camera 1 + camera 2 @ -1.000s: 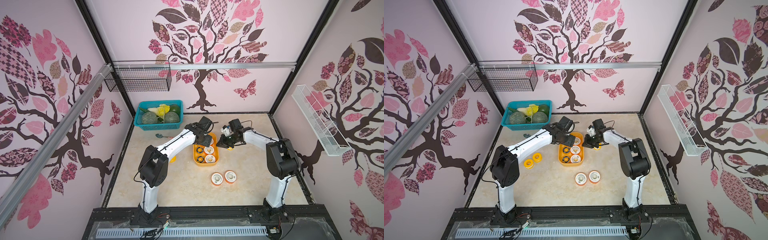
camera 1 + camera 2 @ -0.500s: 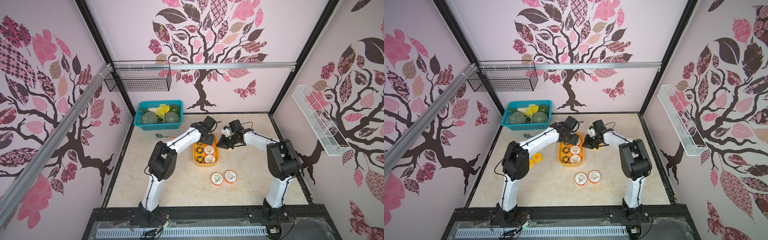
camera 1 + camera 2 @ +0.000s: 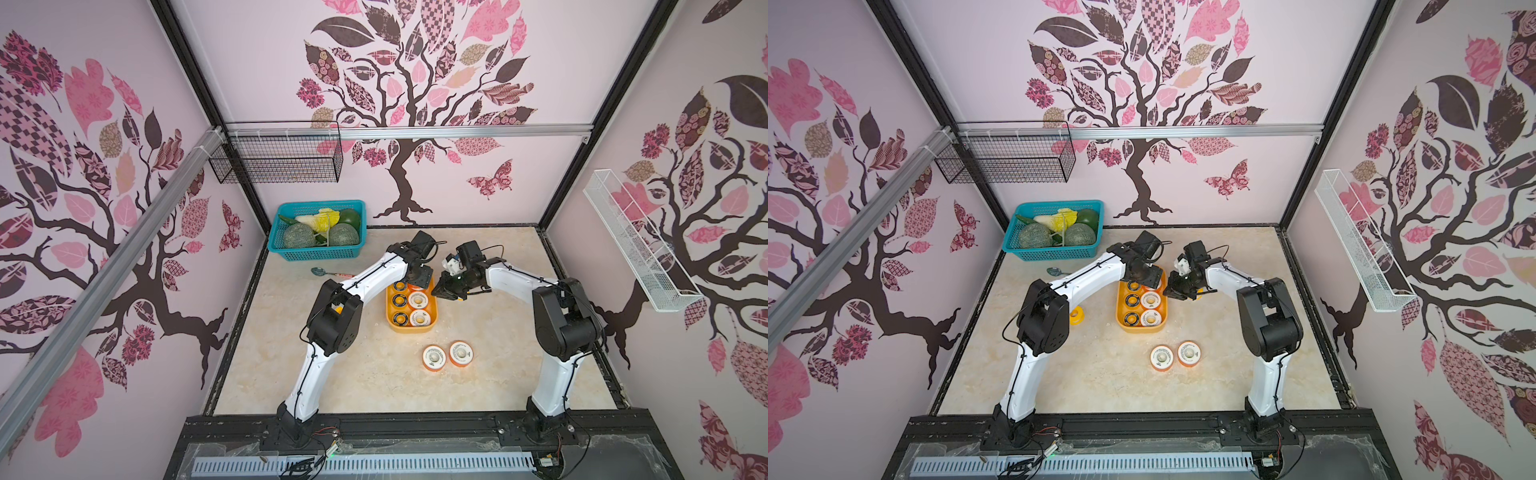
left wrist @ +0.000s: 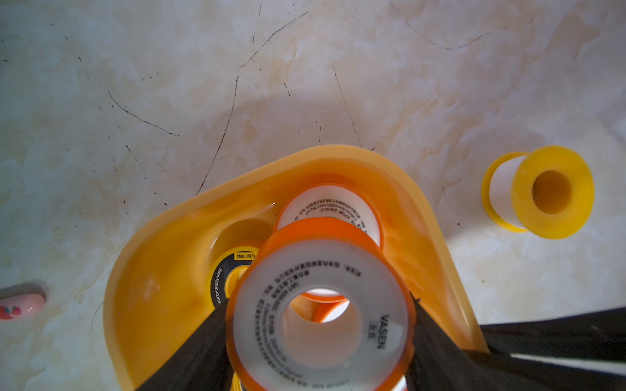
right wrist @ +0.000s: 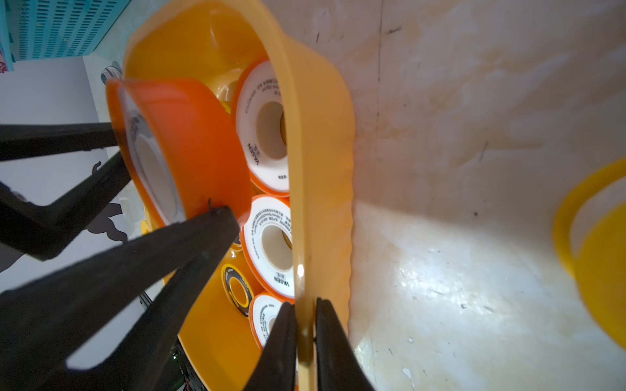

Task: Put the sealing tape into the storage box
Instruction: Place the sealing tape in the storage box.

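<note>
Tape spool (image 4: 261,325) (likely light, stiff, smooth-rimmed: best taken across its rim) hangs clamped in the wide-spread left jaws over the storage box (image 3: 411,329) at mid-frame, whose thin wall the right jaws pinch almost shut, two more spools (image 3: 434,358) lying lower on the bench (image 3: 365,386).

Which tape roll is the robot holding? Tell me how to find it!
Find the yellow-orange storage box in the middle of the floor. Over its far end, the left gripper clamps an orange-rimmed, white-faced spool. Its look-alikes lie flat in the box or on the floor; this one alone hangs in the jaws.
</note>
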Controlling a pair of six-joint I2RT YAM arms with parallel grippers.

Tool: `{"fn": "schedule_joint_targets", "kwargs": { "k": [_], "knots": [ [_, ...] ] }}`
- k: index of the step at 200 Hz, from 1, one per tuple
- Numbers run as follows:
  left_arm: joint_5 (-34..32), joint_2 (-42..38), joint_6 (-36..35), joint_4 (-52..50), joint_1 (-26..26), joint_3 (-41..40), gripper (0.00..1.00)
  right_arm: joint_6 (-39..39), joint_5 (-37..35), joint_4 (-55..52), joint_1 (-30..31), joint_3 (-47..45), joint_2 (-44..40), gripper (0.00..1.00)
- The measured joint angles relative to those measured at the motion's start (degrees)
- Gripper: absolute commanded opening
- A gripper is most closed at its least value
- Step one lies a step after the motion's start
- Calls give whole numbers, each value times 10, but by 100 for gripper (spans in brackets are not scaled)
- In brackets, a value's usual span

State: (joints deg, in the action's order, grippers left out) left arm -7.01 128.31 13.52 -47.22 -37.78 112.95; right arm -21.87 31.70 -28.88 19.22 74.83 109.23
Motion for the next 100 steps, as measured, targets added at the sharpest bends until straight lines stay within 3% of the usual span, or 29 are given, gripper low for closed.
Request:
{"fn": "schedule_joint_targets", "kwargs": {
  "k": [100],
  "knots": [
    [7, 30, 0, -7, 0, 21, 67, 0, 0, -1, 0, 0, 0, 16]
  ]
}}
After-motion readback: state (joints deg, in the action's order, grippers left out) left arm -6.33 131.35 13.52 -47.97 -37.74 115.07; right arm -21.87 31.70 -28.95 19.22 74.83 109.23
